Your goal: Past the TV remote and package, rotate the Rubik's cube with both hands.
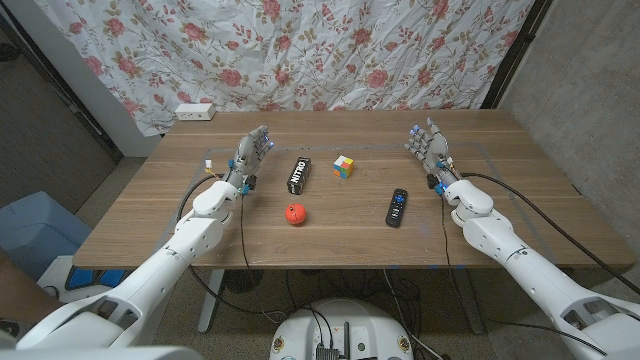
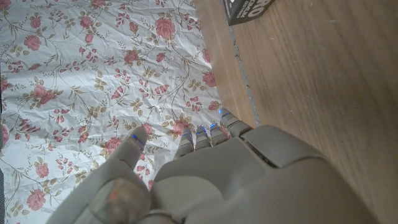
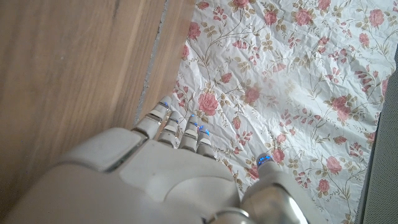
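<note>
The Rubik's cube stands on the wooden table near the middle, a bit towards the back. A black package lies just left of it, and its end shows in the left wrist view. A black TV remote lies nearer the front, right of the cube. My left hand is raised over the table's left part, fingers apart, holding nothing. My right hand is raised at the right in the same way, empty. Both hands are well apart from the cube.
A red ball sits in front of the package. A white power strip lies at the table's back left corner. A flowered curtain hangs behind the table. A small white cable connector sits on my left arm near the hand.
</note>
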You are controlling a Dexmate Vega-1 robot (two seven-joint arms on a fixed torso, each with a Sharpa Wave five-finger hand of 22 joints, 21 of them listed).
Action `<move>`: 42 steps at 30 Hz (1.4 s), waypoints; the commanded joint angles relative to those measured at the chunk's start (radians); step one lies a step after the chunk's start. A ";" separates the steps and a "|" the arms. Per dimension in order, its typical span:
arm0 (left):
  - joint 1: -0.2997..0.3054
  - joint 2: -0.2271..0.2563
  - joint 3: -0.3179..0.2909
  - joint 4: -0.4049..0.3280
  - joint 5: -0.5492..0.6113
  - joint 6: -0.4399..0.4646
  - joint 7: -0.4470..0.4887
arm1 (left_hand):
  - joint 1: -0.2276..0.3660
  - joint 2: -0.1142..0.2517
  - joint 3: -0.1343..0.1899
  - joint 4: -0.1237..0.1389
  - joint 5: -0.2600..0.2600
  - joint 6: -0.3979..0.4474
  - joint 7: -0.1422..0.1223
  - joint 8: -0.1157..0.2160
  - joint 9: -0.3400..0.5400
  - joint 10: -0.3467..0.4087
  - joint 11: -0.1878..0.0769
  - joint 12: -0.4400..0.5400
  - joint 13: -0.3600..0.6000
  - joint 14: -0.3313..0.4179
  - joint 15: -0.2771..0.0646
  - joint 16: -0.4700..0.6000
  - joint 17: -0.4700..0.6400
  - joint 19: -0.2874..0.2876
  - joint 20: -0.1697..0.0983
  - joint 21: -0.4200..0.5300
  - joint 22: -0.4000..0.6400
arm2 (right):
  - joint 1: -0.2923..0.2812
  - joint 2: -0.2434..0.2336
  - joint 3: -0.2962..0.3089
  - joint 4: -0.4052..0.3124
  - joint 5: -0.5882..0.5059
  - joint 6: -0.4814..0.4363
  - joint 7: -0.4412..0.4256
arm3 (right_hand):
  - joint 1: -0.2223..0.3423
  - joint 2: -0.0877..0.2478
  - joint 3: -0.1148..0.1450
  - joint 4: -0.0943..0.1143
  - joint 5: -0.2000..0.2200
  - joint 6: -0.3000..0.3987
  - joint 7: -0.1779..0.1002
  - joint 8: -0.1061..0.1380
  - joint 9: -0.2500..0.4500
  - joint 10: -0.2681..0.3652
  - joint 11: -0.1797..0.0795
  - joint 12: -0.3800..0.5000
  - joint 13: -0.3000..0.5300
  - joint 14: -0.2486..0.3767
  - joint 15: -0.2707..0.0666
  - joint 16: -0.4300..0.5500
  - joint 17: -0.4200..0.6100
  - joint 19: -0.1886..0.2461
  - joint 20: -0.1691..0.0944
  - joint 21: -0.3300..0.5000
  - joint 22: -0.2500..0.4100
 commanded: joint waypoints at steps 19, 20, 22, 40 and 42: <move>-0.003 0.085 0.026 -0.147 0.077 0.112 0.046 | 0.020 0.042 0.000 -0.051 -0.003 0.035 -0.013 0.012 0.002 0.018 -0.030 0.009 0.004 0.009 -0.027 0.008 0.004 0.018 0.000 0.004 0.004 | -0.039 -0.011 -0.004 -0.051 -0.037 -0.008 -0.067 | 0.008 0.008 0.000 0.009 0.009 0.014 0.000 0.011 0.004 0.011 0.002 0.007 0.003 0.010 -0.007 0.004 -0.002 0.005 -0.007 0.008 0.003; -0.004 0.092 0.028 -0.159 0.083 0.120 0.049 | 0.021 0.042 0.000 -0.054 -0.003 0.038 -0.014 0.012 0.002 0.018 -0.030 0.009 0.004 0.009 -0.028 0.008 0.004 0.017 0.000 0.003 0.004 | -0.040 -0.009 -0.003 -0.049 -0.035 -0.004 -0.066 | 0.009 0.008 0.000 0.009 0.009 0.015 0.000 0.011 0.004 0.012 0.003 0.008 0.003 0.011 -0.007 0.004 -0.002 0.005 -0.008 0.008 0.002; -0.004 0.102 0.032 -0.180 0.096 0.133 0.057 | 0.025 0.040 0.000 -0.062 -0.004 0.045 -0.016 0.014 0.002 0.025 -0.031 0.010 0.004 0.011 -0.030 0.008 0.004 0.016 -0.001 0.002 0.004 | -0.040 -0.009 -0.003 -0.046 -0.033 -0.003 -0.063 | 0.009 0.008 0.000 0.009 0.010 0.017 -0.001 0.012 0.004 0.013 0.003 0.008 0.003 0.011 -0.008 0.004 -0.002 0.005 -0.008 0.009 0.002; -0.051 0.193 0.072 -0.278 0.213 0.198 0.020 | 0.058 0.017 -0.005 -0.150 -0.013 0.131 -0.050 0.023 0.001 0.078 -0.081 0.015 0.003 0.027 -0.063 0.007 0.005 0.020 -0.017 -0.001 0.003 | -0.038 0.000 0.006 0.003 -0.008 0.043 -0.010 | 0.016 0.011 -0.002 0.012 0.013 0.025 -0.011 0.014 0.004 0.017 0.002 0.009 0.002 0.017 -0.011 0.004 -0.011 0.010 -0.013 0.012 0.002; -0.061 0.197 0.078 -0.282 0.225 0.204 0.012 | 0.064 0.016 -0.004 -0.159 -0.013 0.135 -0.052 0.023 0.001 0.082 -0.085 0.015 0.003 0.028 -0.066 0.007 0.005 0.021 -0.017 -0.002 0.003 | -0.042 0.000 0.009 0.003 -0.005 0.048 -0.010 | 0.016 0.011 -0.002 0.012 0.013 0.026 -0.011 0.014 0.004 0.019 0.003 0.010 0.002 0.018 -0.010 0.004 -0.011 0.010 -0.013 0.012 0.002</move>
